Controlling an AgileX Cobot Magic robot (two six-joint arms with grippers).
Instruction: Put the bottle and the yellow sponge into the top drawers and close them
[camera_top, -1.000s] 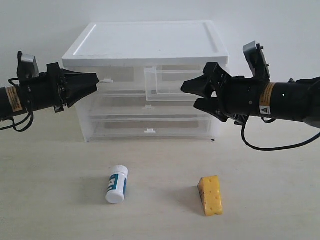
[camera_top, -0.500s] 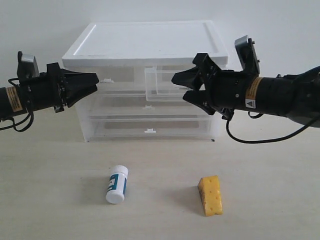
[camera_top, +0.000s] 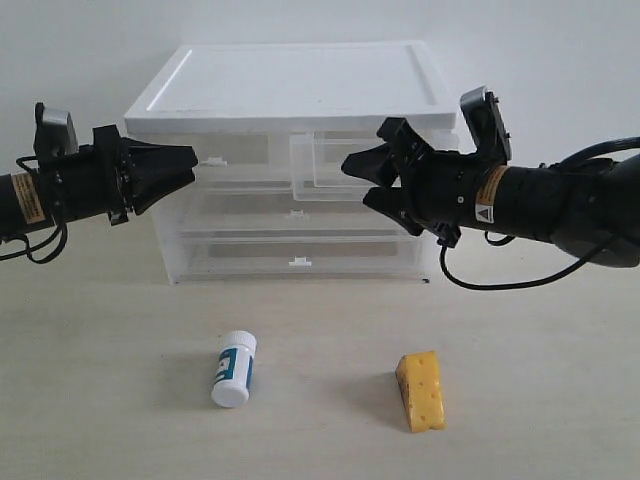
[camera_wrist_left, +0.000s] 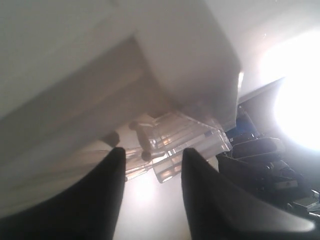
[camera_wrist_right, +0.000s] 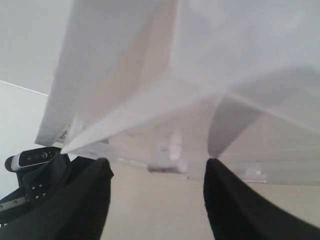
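The bottle (camera_top: 233, 368) lies on its side on the table in front of the cabinet, and the yellow sponge (camera_top: 421, 390) stands to its right. Of the top drawers, the right one (camera_top: 335, 165) is pulled out and looks empty; the left one (camera_top: 235, 158) is shut. My right gripper (camera_top: 357, 181) (camera_wrist_right: 157, 162) is open at the front of the pulled-out drawer, with a blurred white clip handle (camera_wrist_right: 169, 163) just ahead of its fingers. My left gripper (camera_top: 193, 163) (camera_wrist_left: 152, 152) is open beside the left drawer's handle (camera_top: 214, 160), holding nothing.
The white cabinet (camera_top: 300, 85) stands at the back of the table against a white wall. It has two full-width drawers (camera_top: 296, 250) below the top pair, both shut. Light tabletop (camera_top: 100, 400) surrounds the bottle and sponge.
My right gripper has moved slightly left at the front of the pulled-out top right drawer. The left arm, bottle and sponge have not moved.
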